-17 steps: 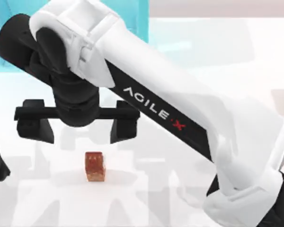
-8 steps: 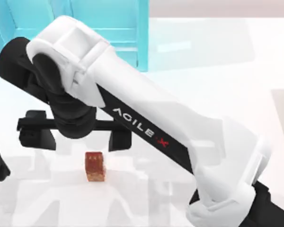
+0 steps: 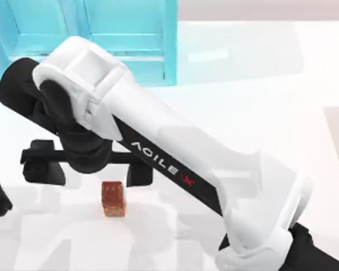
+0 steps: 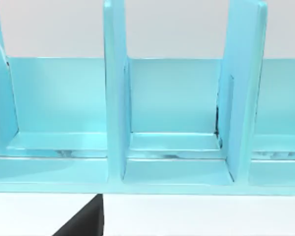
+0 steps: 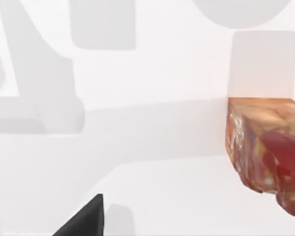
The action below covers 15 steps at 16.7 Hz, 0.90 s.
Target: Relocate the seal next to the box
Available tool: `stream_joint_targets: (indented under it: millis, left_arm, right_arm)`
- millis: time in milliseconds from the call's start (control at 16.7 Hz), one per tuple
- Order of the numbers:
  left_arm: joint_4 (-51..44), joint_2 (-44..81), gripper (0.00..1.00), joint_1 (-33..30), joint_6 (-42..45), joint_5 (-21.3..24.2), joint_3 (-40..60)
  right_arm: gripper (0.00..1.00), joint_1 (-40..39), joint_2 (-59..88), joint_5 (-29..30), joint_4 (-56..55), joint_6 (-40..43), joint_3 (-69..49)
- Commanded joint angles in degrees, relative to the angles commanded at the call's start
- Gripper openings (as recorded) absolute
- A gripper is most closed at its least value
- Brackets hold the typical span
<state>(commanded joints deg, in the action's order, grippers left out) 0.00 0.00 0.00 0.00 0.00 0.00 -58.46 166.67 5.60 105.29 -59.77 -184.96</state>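
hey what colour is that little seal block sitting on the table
The seal is glossy reddish-brown with lighter orange-tan patches, best seen in the right wrist view.

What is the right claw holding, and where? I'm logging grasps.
Nothing: the right claw hangs open above the seal, which lies on the table.

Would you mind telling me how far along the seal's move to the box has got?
Nothing looks done: the seal lies free on the table, well short of the turquoise box. In hand: the right pincer is open, its fingers wider than the seal, at its far end. Left: grasp, carry, set down beside the box.
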Motion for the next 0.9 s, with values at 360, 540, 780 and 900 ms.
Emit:
stream_joint_targets:
  millis: [360, 540, 780, 900]
  left_arm:
    - [0.0, 0.0, 1.0, 0.0, 0.0, 0.0, 0.0]
    - [0.0, 0.0, 1.0, 0.0, 0.0, 0.0, 0.0]
    - [0.0, 0.0, 1.0, 0.0, 0.0, 0.0, 0.0]
    - [0.0, 0.0, 1.0, 0.0, 0.0, 0.0, 0.0]
  right_arm:
    - [1.0, 0.3, 7.4, 0.2, 1.3, 0.2, -8.6]
    - [1.0, 0.5, 11.6, 0.2, 2.0, 0.4, -13.5]
    - [1.0, 0.8, 16.4, 0.3, 2.7, 0.7, -19.0]
    - [1.0, 0.9, 18.0, 0.3, 2.9, 0.8, -20.9]
